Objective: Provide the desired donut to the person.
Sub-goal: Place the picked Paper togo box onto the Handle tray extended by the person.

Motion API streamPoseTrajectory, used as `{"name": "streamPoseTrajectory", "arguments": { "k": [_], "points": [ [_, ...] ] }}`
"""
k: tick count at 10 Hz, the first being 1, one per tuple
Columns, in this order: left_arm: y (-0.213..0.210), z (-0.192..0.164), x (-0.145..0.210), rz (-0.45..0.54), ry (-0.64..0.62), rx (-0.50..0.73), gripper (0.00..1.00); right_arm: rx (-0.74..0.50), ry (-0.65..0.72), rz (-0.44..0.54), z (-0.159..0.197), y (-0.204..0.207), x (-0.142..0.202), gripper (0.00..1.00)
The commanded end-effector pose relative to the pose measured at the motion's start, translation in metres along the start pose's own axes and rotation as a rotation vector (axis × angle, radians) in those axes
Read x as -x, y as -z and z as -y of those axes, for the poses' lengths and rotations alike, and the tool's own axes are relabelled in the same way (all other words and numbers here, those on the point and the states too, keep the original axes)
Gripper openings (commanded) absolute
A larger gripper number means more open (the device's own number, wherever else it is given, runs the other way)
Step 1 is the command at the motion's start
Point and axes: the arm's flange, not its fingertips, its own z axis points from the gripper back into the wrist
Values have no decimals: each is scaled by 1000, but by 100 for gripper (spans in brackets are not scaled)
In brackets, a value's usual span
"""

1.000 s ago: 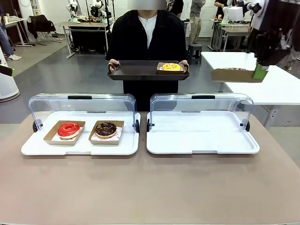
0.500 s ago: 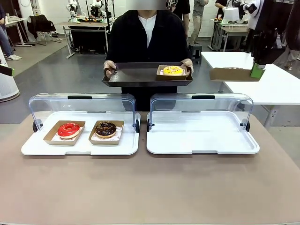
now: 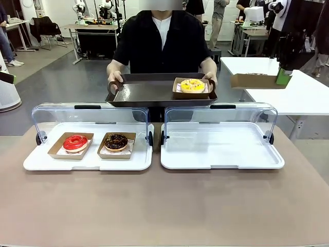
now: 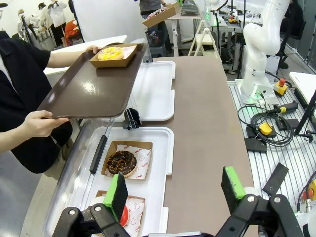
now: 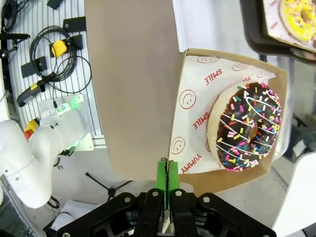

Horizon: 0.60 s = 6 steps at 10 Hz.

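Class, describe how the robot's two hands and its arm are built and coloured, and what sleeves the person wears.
The left hand has black angular linkages with round silver pivots and flat bright green pads. The right hand is black too, its green pads pressed together. The white arm has rounded, glossy segments. The person wears a black short-sleeved overshirt over white.

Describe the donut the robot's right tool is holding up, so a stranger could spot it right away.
Look at the right arm, raised beyond the table's right side. Its tool pinches the edge of a cardboard tray lined with smiley-printed paper. On it sits a chocolate donut with coloured sprinkles; the person's donut is yellow.
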Motion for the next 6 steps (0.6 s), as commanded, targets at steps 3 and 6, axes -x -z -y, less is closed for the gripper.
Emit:
{"name": "streamPoseTrajectory", "arguments": {
  "k": [3,6],
  "points": [
    [0,1,-3,15,4,1,100,-1,1,-1,-3,3,0,0],
    [0,1,-3,15,4,1,100,-1,1,-1,-3,3,0,0]
  ]
}}
